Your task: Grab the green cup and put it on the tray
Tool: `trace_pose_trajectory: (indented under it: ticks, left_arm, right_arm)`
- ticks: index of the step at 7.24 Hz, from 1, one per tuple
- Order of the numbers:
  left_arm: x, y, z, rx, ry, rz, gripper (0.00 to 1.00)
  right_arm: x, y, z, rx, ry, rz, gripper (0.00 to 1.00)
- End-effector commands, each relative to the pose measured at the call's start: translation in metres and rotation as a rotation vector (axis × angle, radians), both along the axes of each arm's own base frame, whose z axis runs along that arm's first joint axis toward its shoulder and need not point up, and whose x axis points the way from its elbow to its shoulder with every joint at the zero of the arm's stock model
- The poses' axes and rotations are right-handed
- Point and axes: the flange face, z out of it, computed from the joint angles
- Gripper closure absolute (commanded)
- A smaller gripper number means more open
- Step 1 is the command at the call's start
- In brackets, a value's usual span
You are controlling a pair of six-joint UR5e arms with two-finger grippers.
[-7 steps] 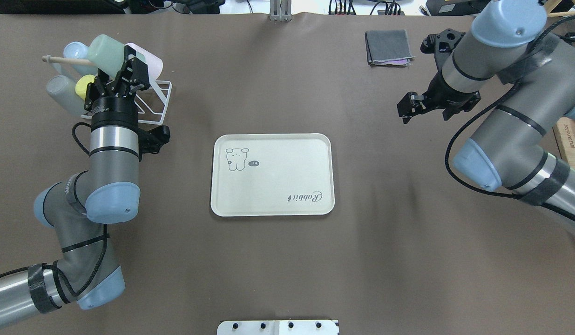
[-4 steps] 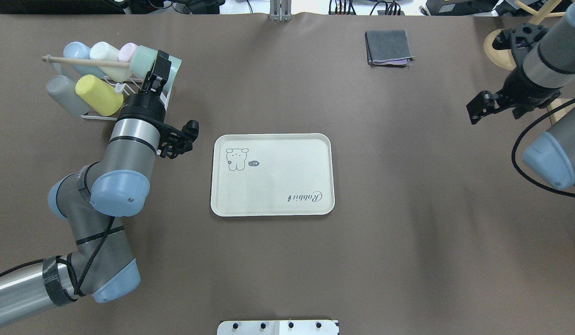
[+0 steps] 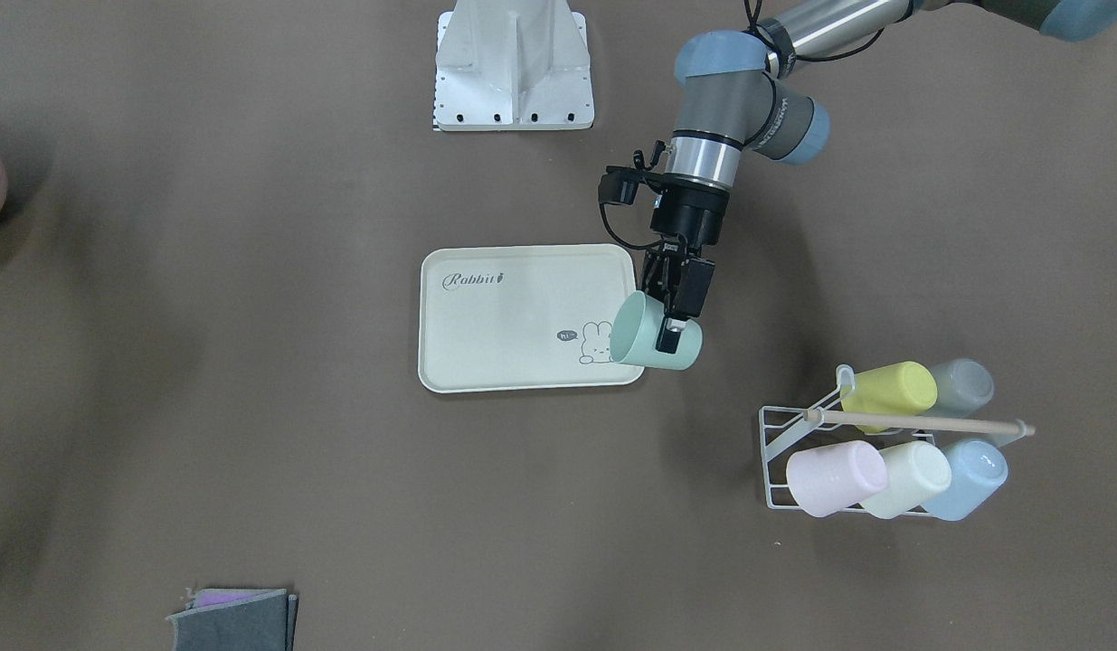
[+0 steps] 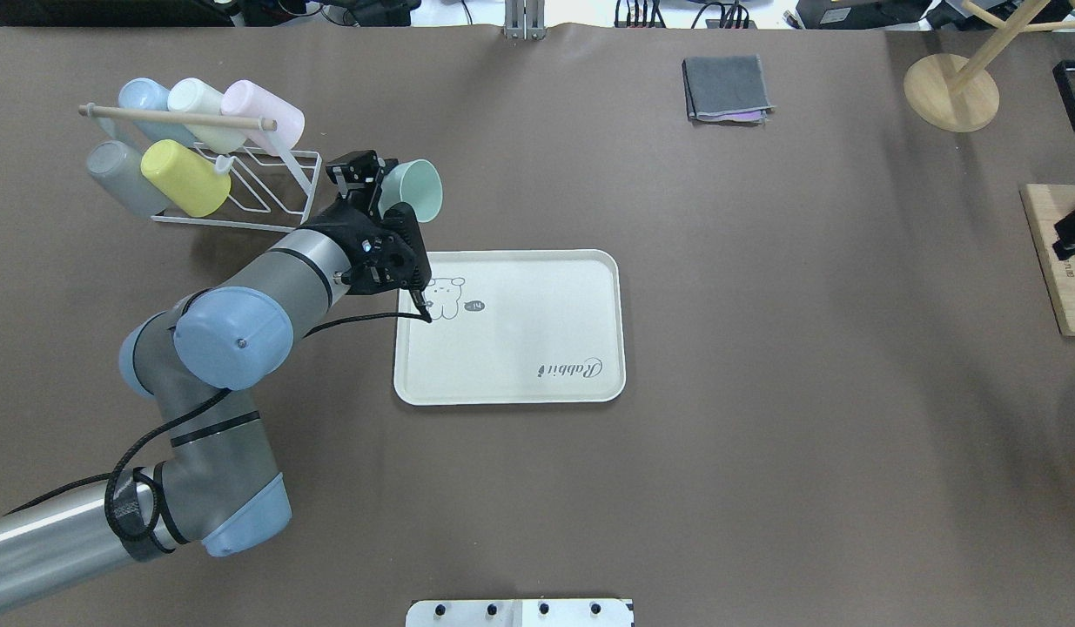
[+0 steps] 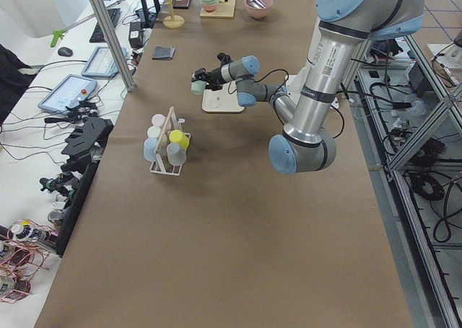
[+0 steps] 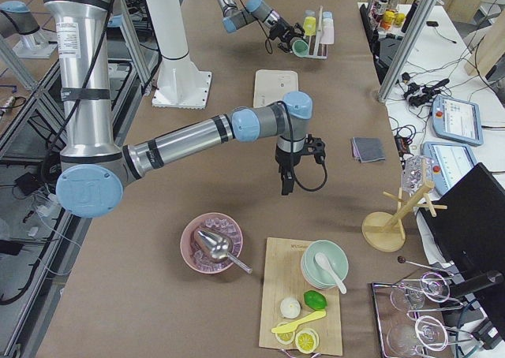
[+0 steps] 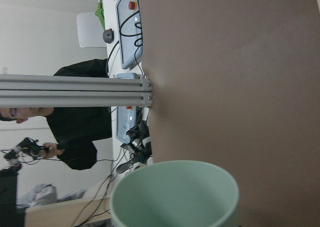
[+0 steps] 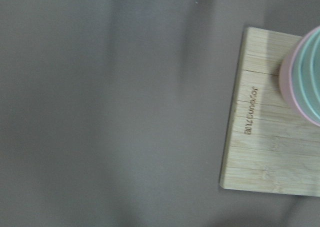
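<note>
1. The left jaws clamp the green cup [image 3: 644, 348], tipped on its side, off the counter.
2. It hangs by the tray's [image 3: 522, 316] bunny corner.
3. Whether the right jaws are apart or together, I cannot tell.

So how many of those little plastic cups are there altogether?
6. Five lie in the wire rack: yellow, grey, pink, cream, blue. The left gripper holds the sixth, the green cup, near the tray.

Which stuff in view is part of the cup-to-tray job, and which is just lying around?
Job:
green cup, held by the left gripper
tray

Lying about:
cup rack
cloth
wooden stand
cutting board
</note>
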Motion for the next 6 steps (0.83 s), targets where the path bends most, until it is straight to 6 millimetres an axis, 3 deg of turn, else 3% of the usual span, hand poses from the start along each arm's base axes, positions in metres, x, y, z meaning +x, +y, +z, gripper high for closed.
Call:
trace_pose_trajectory:
  ticks: [1,2,3,4,6]
  left_arm:
    - [0.034,0.002,-0.018,-0.172,0.324,0.099,1.00]
    - [0.054,-0.003,0.013,-0.145,0.413,0.143,1.00]
    - [0.062,-0.003,0.030,-0.145,0.521,0.180,1.00]
    - [0.066,0.003,0.024,-0.232,0.623,0.231,1.00]
    - [0.080,0.015,0.012,-0.342,0.714,0.292,1.00]
  right_arm:
    - [0.067,0.028,0.058,-0.036,-0.040,-0.005,0.00]
    - [0.099,0.032,0.089,-0.057,-0.091,0.007,0.00]
    - [0.119,0.037,0.116,-0.049,-0.100,-0.022,0.00]
    - [0.131,0.039,0.128,-0.042,-0.101,-0.027,0.00]
    - [0.135,0.040,0.129,-0.045,-0.091,-0.021,0.00]
